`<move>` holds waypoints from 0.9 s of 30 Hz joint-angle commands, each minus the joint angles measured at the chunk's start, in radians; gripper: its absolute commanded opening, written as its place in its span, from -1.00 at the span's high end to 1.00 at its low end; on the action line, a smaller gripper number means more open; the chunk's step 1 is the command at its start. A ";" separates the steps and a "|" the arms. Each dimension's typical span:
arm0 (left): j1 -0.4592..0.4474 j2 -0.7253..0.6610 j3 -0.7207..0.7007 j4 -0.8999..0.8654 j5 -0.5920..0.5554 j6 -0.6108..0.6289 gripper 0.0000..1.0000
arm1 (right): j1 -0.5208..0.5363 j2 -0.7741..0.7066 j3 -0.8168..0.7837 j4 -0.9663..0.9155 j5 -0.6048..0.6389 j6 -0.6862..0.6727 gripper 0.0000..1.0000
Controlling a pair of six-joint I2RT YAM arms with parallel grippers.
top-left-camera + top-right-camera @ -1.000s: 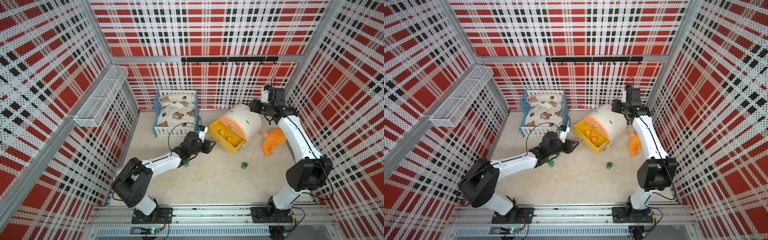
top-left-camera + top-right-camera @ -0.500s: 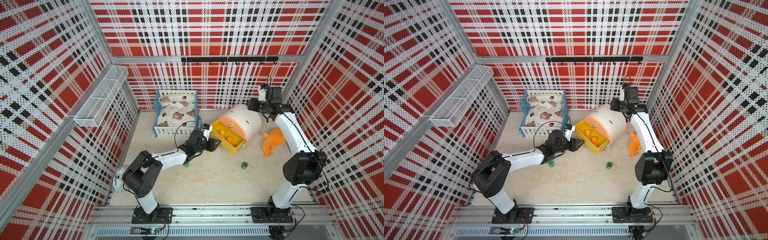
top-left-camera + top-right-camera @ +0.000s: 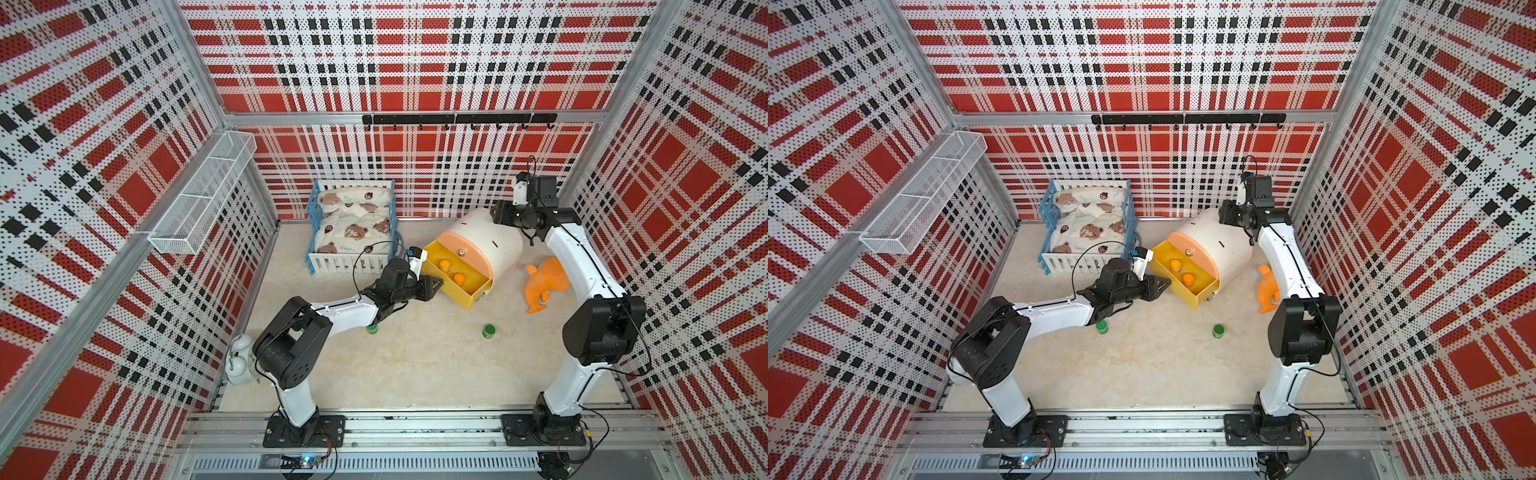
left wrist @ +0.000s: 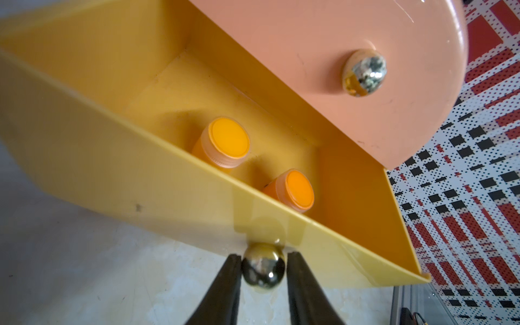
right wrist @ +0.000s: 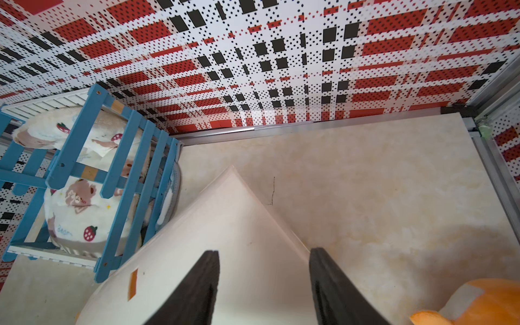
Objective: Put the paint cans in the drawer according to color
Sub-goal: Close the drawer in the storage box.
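A yellow drawer (image 3: 478,296) stands pulled out of a white round cabinet (image 3: 490,241) that lies tilted on the floor. Two orange-capped paint cans (image 4: 229,140) (image 4: 298,190) stand inside it. My left gripper (image 4: 263,260) is closing on the drawer's metal knob (image 4: 263,267), a finger at each side; in a top view this left gripper (image 3: 437,286) is at the drawer's front face. Two green-capped paint cans (image 3: 372,329) (image 3: 489,331) stand on the floor. My right gripper (image 5: 263,253) is open over the cabinet's rear top.
A peach drawer front (image 4: 323,56) with its own knob (image 4: 364,71) sits shut above the yellow drawer. A blue-and-white cot (image 3: 353,232) stands at the back, close to my left wrist. An orange soft toy (image 3: 544,282) lies under my right arm. A wire basket (image 3: 203,195) hangs on the left wall.
My left arm has moved slightly to the right at the yellow drawer's front and its jaws are closing on the knob. The right arm has shifted slightly over the cabinet.
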 commanded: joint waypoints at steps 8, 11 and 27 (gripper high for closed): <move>-0.013 0.069 0.083 0.027 0.026 0.000 0.47 | -0.008 0.011 -0.032 0.010 -0.044 -0.009 -0.13; -0.016 0.089 0.106 0.027 0.023 -0.003 0.47 | -0.008 0.004 -0.061 0.032 -0.057 -0.002 -0.12; -0.034 0.247 0.297 0.028 0.001 -0.011 0.22 | -0.007 0.011 -0.108 0.061 -0.105 -0.003 -0.08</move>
